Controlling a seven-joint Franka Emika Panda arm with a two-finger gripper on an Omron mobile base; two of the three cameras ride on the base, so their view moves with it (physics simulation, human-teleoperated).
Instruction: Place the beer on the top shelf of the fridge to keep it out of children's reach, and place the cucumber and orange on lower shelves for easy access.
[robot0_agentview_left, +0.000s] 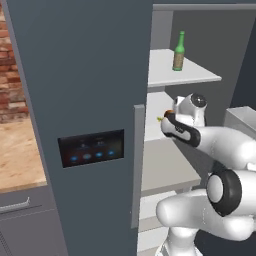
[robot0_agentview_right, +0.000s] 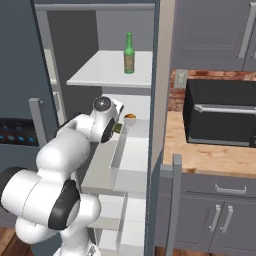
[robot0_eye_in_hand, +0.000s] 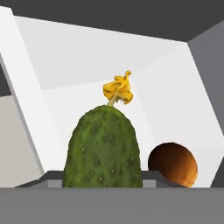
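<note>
Nearest the hand camera, the small dark green, bumpy oblong cucumber (robot0_eye_in_hand: 103, 148) stands up from the bottom of the hand view with a withered yellow flower on its tip. It sits right where the fingers rise, so the two-finger gripper (robot0_eye_in_hand: 103, 183) looks clamped on it, though the finger tips themselves are hidden behind the fruit. In the left base view the gripper (robot0_agentview_left: 166, 119) reaches past the edge of the tall slate-grey fridge (robot0_agentview_left: 85, 100) door, into the open compartment.

Just beyond the gripper and to one side of the held cucumber lies the small round orange-brown orange (robot0_eye_in_hand: 173, 164), resting on a pale grey lower shelf (robot0_eye_in_hand: 183, 113); the right base view shows it just ahead of the hand (robot0_agentview_right: 130, 117).

Farthest, above the gripper, the slim green glass beer bottle (robot0_agentview_right: 129, 54) stands upright on the pale grey top shelf (robot0_agentview_right: 95, 75).

By my judgement two of three items are placed; the cucumber remains to be set down and released on a lower shelf.

The bottle's olive-brown label is too small to read, and the door's black touch panel (robot0_agentview_left: 91, 148) shows blue lights but no legible writing.
</note>
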